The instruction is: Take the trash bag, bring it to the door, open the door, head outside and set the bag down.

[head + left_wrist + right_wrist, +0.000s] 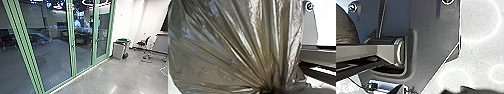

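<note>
Gripping the gathered neck of the trash bag (230,50), my L hand (278,90) is closed on it, w/ the brown plastic drawn into tight, shiny pleats that fan out from the pinch. The bag is off to one side of my R hand (472,91), where its rounded flank shows dark & smooth beside my own plate. Can't tell how far open the R hand is, or if it has hold of anything. Ahead & to the L runs a glass wall (52,57) in pale green frames, at a slant to me; toward its far end is a narrow glass door (102,32) w/ a dark handle (97,40), closed as far as I can see. Thru the glass: dim furniture, incl. a dark chair (8,41) at far L, plus bright ring-shaped lights up top, tho can't tell which bits are reflections. Just past the door, near the white wall (125,17), stand a grey bin (118,52) w/ black at its rim & a green-topped bin (124,40) right by it. Farther R: a black office chair (144,42) next to a grey desk (161,44), all on a shiny grey floor (100,81).
</note>
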